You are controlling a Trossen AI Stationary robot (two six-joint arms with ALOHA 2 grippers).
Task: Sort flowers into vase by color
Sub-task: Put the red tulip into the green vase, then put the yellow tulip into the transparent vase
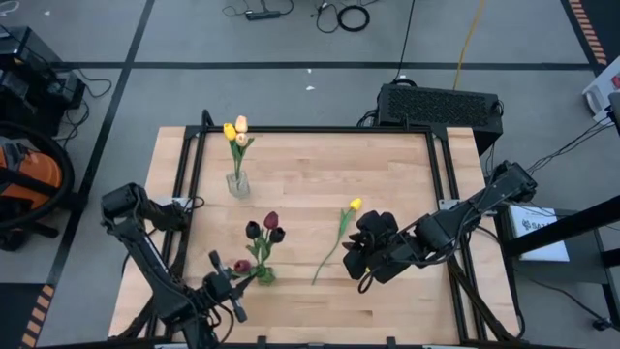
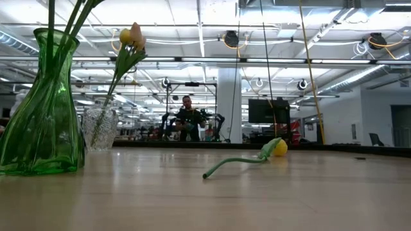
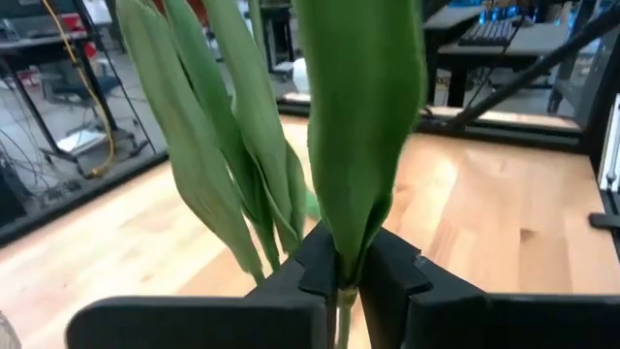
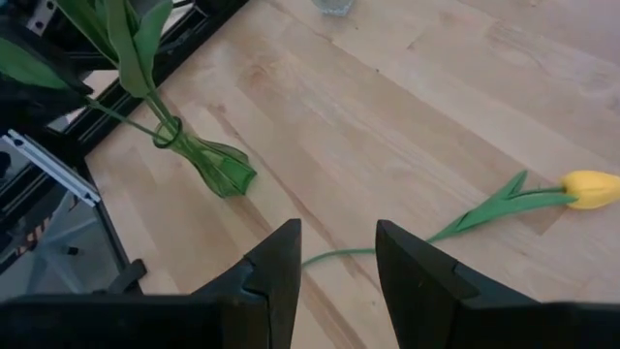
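From above, the loose yellow tulip lies flat on the wooden table, well to the right of the green vase. Its head points away from the table's front edge and its stem runs back toward that edge, slanting slightly toward the green vase. The right gripper hangs just beside the stem's middle, on the side away from the green vase, so this arm is clearly the nearer one. The left gripper sits just left of the green vase, at a dark red tulip leaning from it. A clear vase with yellow and cream heads stands farther back from the green vase.

At table height, the yellow tulip lies flat on the table, well right of the green vase; neither gripper shows.

From the left wrist, the fingers stand close together, pinching a green stem with its leaves.

From the right wrist, the fingers are spread with nothing between them. The yellow tulip lies just beyond them, its stem crossing the gap and its long axis roughly square to the fingers; the green vase stands farther off
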